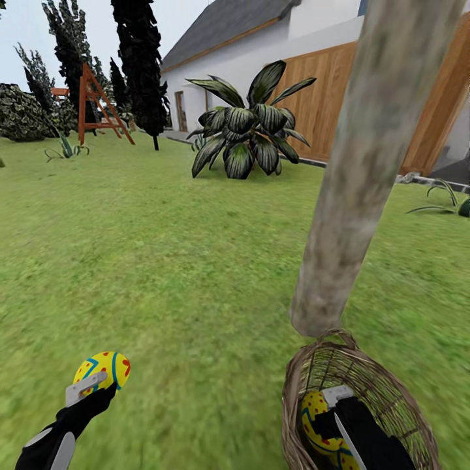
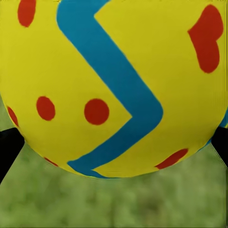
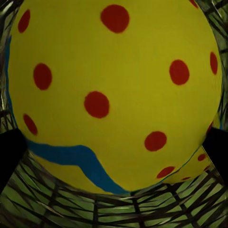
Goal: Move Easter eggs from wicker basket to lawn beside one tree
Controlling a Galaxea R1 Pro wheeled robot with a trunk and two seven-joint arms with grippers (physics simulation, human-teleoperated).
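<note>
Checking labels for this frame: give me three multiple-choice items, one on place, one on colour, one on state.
1. Where does the basket sit?
A. by the house door
B. at the foot of the tree trunk
C. under the orange frame

2. What colour are the dots on the egg in the left tool?
A. red
B. green
C. white

3. What is the right tool doing?
A. hanging open over the grass
B. gripping the trunk
C. closed on an egg inside the basket

Answers:
1 B, the head view has the basket rim right at the trunk base.
2 A, the left wrist view shows red dots on yellow.
3 C, woven wall surrounds the held egg.
</note>
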